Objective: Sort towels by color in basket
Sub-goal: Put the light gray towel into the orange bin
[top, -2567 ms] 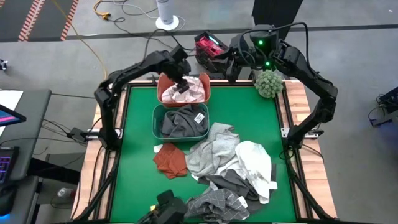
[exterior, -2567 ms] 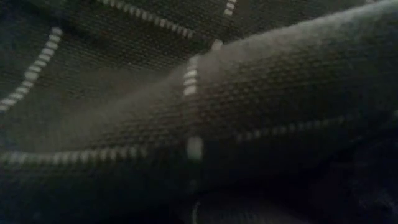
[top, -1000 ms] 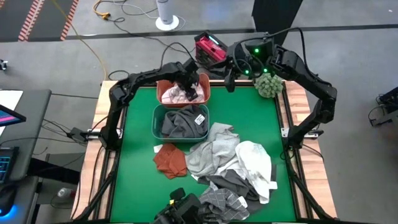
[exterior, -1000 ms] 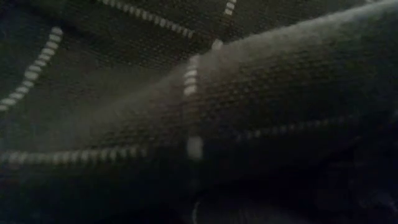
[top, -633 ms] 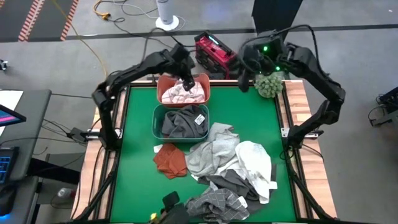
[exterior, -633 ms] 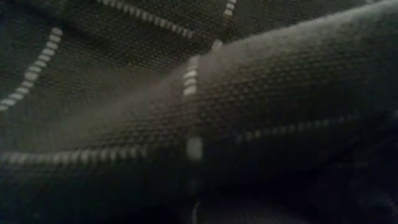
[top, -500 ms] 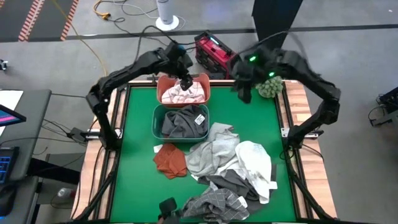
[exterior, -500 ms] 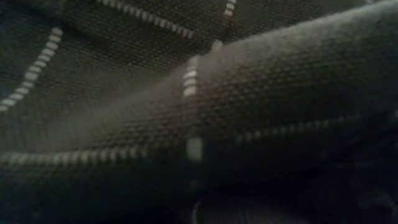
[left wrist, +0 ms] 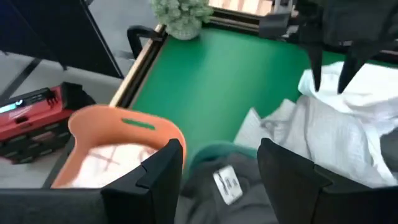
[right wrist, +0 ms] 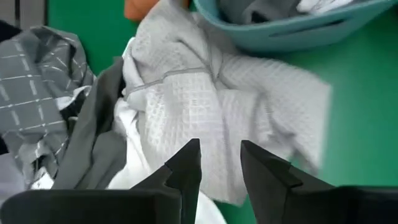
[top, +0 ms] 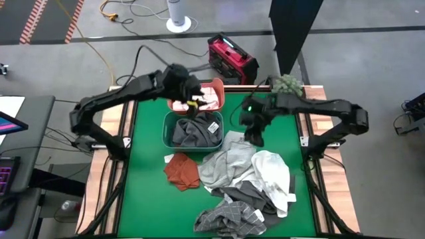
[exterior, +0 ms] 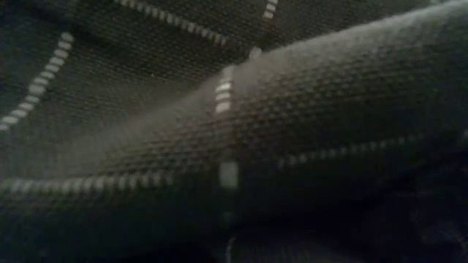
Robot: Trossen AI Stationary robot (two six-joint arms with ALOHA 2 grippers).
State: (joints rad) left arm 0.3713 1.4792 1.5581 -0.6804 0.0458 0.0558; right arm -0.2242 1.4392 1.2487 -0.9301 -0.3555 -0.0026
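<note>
A heap of towels lies on the green table: light grey [top: 226,162], white [top: 273,174], dark grey [top: 249,192] and grey-checked [top: 229,216], with a rust-orange towel [top: 180,170] flat beside it. The teal basket [top: 167,126] holds a dark grey towel [left wrist: 214,186]. The orange basket [left wrist: 102,124] holds a white towel [left wrist: 102,162]. My left gripper [top: 194,103] hangs open and empty above the two baskets. My right gripper [right wrist: 221,165] is open, pointing down just over the light grey towel's [right wrist: 205,106] far part.
A fuzzy green ball [top: 287,84] sits at the far right corner. A red case [top: 232,58] stands on the floor beyond the far edge. The low view is filled by the grey-checked cloth [exterior: 234,146]. Bare green table [top: 143,192] lies left of the heap.
My left gripper has risen out of the orange basket, still open, leaving the white towel in it. My right gripper has come down from near the green ball toward the near edge, tipping downward, and now hangs over the light grey towel.
</note>
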